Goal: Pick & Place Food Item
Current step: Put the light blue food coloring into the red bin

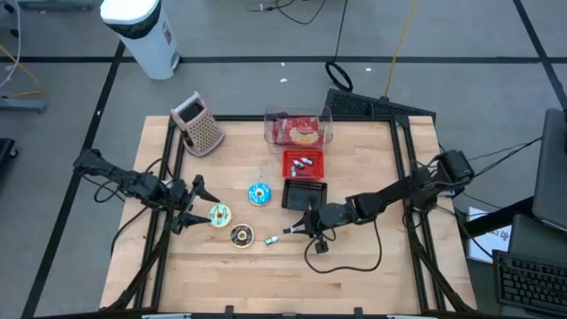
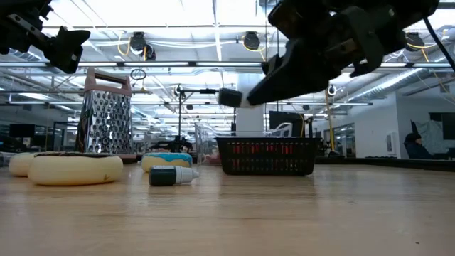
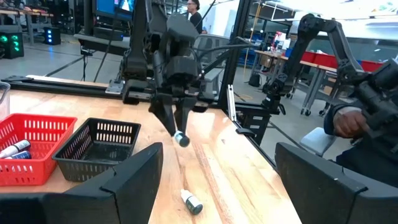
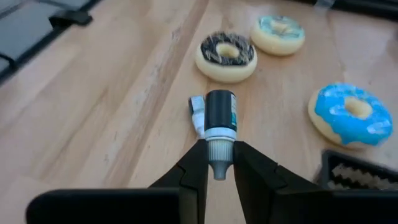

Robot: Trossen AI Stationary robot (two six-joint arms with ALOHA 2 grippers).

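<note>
My right fingers (image 4: pixel 214 163) pinch a small bottle (image 4: pixel 219 118) by its cap, lifted above the bench (image 1: pixel 372 266) near the black basket (image 1: pixel 304 193). My left fingers (image 1: pixel 193 206) hover wide open, empty, beside the donuts. Next, I'd judge: carry it right, over the basket, then release.

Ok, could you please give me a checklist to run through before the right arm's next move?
1. Right gripper shut on the held tube: ok.
2. Held tube lifted clear of the table, per the low view: ok.
3. Second tube lying loose on the table, untouched: ok.
4. Black basket upright, nothing over it: ok.
5. Basket empty inside: ok.
6. Left gripper open, apart, by the green-iced donut: ok.
</note>
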